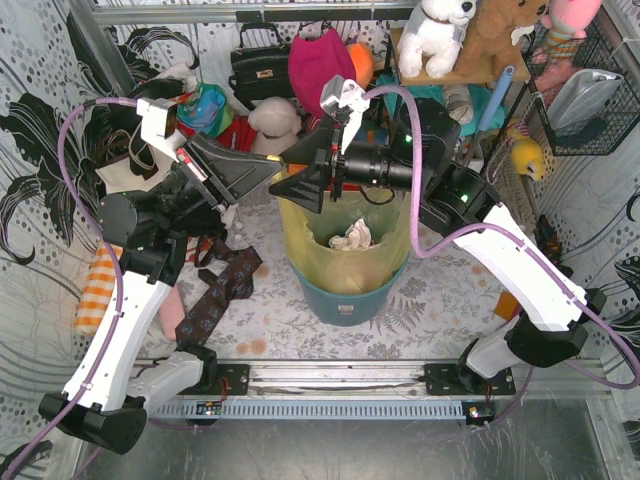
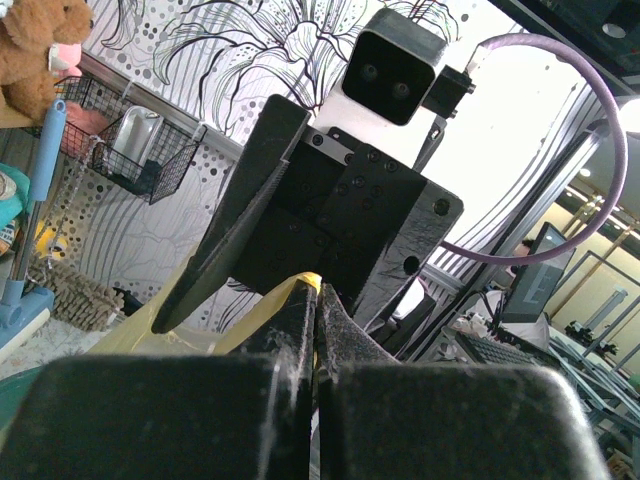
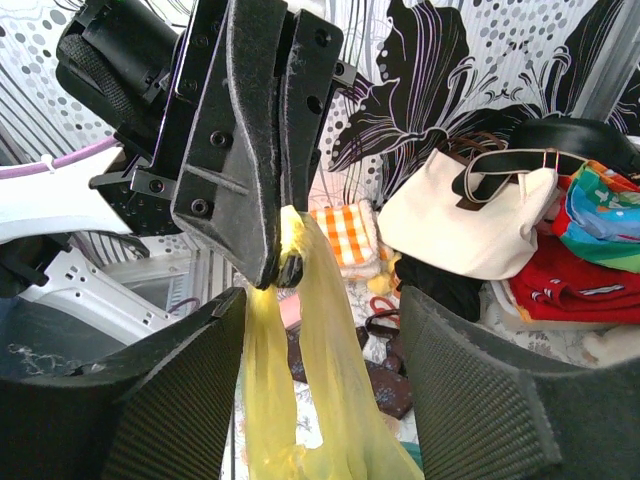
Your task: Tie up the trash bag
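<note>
The trash bag [image 1: 345, 250] is a yellow-green liner standing in a round teal bin [image 1: 345, 300], with crumpled white paper [image 1: 352, 237] inside. My left gripper [image 1: 283, 170] is shut on a pulled-up strip of the bag's rim above the bin. The wrist view shows its pads [image 2: 300, 320] pinching the yellow plastic [image 2: 262, 310]. My right gripper [image 1: 292, 178] faces it, open, one finger [image 2: 230, 240] on either side of the left jaws. In the right wrist view, two strands of the bag [image 3: 340, 400] hang from the left gripper [image 3: 278, 270], between my open right gripper's [image 3: 322, 295] fingers.
A cream tote bag [image 3: 470, 225], an orange checked cloth [image 1: 98, 290] and dark patterned ties [image 1: 215, 295] lie left of the bin. A black handbag [image 1: 262, 65] and plush toys [image 1: 435, 30] crowd the back. A wire basket [image 1: 590, 90] hangs at the right.
</note>
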Tool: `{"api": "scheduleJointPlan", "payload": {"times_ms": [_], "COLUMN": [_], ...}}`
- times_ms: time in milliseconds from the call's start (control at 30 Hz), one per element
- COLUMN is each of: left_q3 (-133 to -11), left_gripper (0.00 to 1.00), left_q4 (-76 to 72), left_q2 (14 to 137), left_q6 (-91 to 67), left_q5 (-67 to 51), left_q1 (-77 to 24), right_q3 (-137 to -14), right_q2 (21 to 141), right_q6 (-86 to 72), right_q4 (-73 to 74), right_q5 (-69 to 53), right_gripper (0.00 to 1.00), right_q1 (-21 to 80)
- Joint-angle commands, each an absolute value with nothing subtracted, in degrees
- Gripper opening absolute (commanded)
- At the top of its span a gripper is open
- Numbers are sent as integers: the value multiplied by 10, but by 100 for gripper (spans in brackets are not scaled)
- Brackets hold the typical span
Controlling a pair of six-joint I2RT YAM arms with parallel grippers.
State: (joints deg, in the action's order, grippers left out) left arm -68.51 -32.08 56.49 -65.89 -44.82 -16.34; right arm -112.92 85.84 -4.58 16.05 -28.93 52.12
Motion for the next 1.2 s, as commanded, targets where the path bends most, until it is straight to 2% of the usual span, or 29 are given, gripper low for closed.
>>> {"api": "scheduleJointPlan", "payload": {"times_ms": [0, 67, 233, 267, 333, 433, 467, 633, 833, 1167], "left_q3": [-699, -699, -697, -698, -710, -741, -752, -770, -708, -581], "left_gripper": [1, 1, 5, 8, 28, 60, 67, 85, 93, 96], "left_q4": [-327, -328, -328, -326, -305, -241, -204, -103, -125, -422], "left_q2": [559, 559, 554, 553, 549, 539, 534, 493, 454, 494], "left_q6": [-672, -673, -669, -663, -637, -564, -534, -382, -313, -430], "left_q5": [-455, -454, -451, -450, -452, -446, -439, -397, -392, -464], "left_q1": [-162, -162, -162, -161, -162, -162, -161, -161, -162, -162], "right_q3": [-1140, -1139, -1120, -1116, -1108, -1092, -1087, -1075, -1072, -1090], "right_q2": [864, 866, 860, 858, 851, 837, 833, 818, 806, 811], "right_q6": [-29, -29, -36, -38, -42, -47, -49, -56, -62, -76], "right_q4": [118, 116, 97, 94, 92, 87, 86, 87, 84, 82], "right_q5": [-314, -316, -310, -308, -301, -297, -295, -288, -291, -308], "right_gripper": [59, 51, 16, 9, 0, 0, 0, 0, 0, 0], "right_q1": [524, 524, 525, 524, 524, 524, 524, 524, 524, 524]}}
